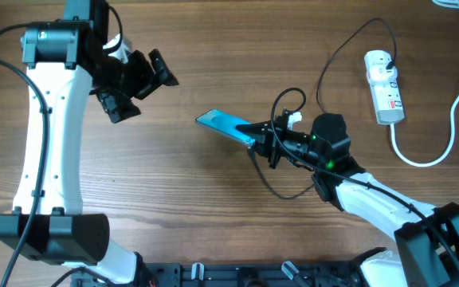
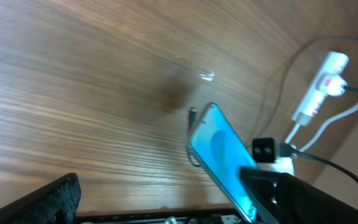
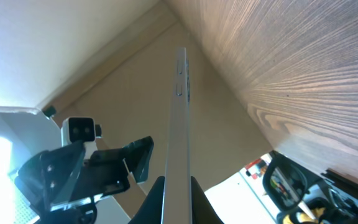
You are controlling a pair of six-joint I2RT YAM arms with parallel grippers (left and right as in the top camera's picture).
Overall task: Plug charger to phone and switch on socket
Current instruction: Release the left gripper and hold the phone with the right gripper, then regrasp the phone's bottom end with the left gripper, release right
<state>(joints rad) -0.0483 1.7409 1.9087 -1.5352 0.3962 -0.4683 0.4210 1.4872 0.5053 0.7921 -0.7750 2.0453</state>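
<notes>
The right gripper is pinched shut on the phone, gripping it at one short end near the middle of the counter. The phone juts from the gripper toward the left arm, its teal screen tilted up. In the right wrist view it shows edge-on as a thin pale strip rising from between the two fingers. In the left wrist view the screen slants above the wood, with the right gripper's dark body at its lower end.

The left gripper hangs over the counter's upper left with its jaws spread wide and nothing between them, well apart from the phone.

The socket lies near the counter's upper right. Its white cord loops away toward the right edge. The charger leaves the socket's far end, arcs left and runs under the right arm. Its tip lies on the counter just below the phone, not touching it.
</notes>
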